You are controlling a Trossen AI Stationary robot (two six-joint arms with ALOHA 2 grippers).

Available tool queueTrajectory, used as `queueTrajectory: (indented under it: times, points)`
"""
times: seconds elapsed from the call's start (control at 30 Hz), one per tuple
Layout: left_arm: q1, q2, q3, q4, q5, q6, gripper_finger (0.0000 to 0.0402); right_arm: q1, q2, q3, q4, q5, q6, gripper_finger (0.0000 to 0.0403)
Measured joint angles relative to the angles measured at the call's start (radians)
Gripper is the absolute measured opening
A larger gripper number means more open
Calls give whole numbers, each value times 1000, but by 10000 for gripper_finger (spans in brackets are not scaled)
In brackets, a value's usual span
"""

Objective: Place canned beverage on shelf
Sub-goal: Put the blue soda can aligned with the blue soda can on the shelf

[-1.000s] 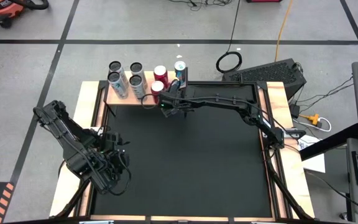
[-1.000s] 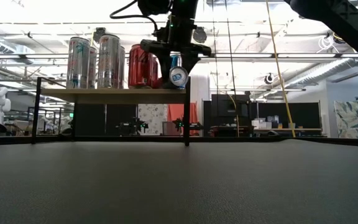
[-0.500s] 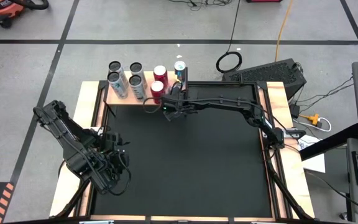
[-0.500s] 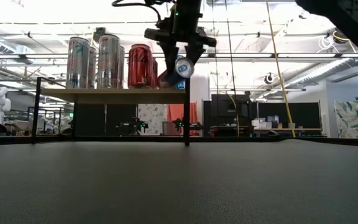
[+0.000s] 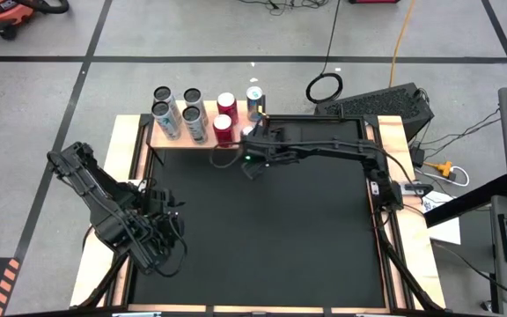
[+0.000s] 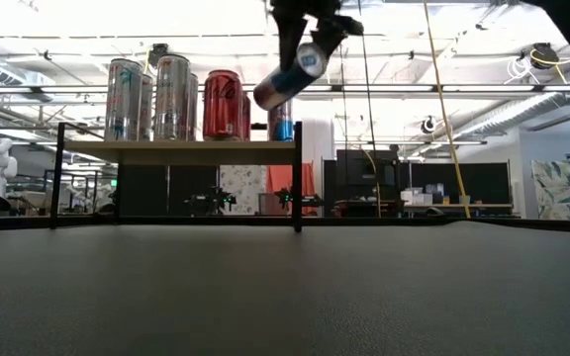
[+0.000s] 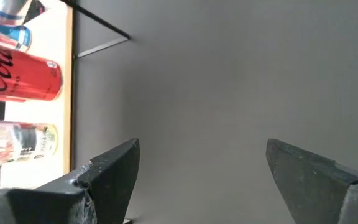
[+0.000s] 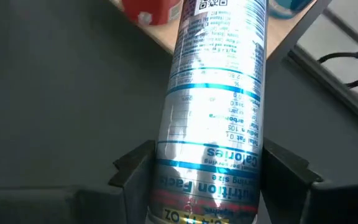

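The shelf [image 5: 176, 141] stands at the table's far edge, its wooden top [image 6: 176, 145] on thin dark legs. On it stand several silver cans [image 6: 151, 97], two red cans [image 6: 224, 103] and a blue can [image 6: 281, 123]. My right gripper [image 6: 310, 22] is shut on a silver-and-blue canned beverage [image 6: 287, 77], which hangs tilted above the shelf's right end. My left gripper [image 5: 159, 222] waits open at the table's near left, its fingers [image 7: 114, 165] with nothing between them. My right gripper pinches the can's round wall near its upper end [image 8: 211, 163], one finger [image 8: 135, 167] on each side. The fingers slant down from above toward the far edge, and the can reaches out past them. It is lifted clear, with its lower end [image 6: 265, 96] toward the shelf.
The black mat [image 5: 262, 238] covers the tabletop inside a light wooden frame [image 5: 121, 194]. A dark keyboard case [image 5: 385, 104] and cables lie beyond the far right corner. The shelf's front right leg [image 6: 297, 176] stands below the held can.
My right gripper has risen and drawn back from the shelf toward the table's near edge, carrying the can. The can, earlier at shelf-top height with its end facing the low camera, now hangs higher and tilted, its lower end toward the shelf.
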Motion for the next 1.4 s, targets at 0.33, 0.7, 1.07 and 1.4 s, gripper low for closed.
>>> queueTrajectory:
  times: [0.33,0.7,1.07,1.4]
  points:
    - [29,0,0,107,-86,6,341,60,-60,0,-58,-135,-30,213]
    - [199,0,0,107,-118,126,341,73,-67,0,-105,-463,-19,212]
    - [321,0,0,335,-7,444,341,28,-67,1,-104,-738,88,212]
    - [467,5,0,541,165,661,341,-31,-67,1,-104,-917,114,212]
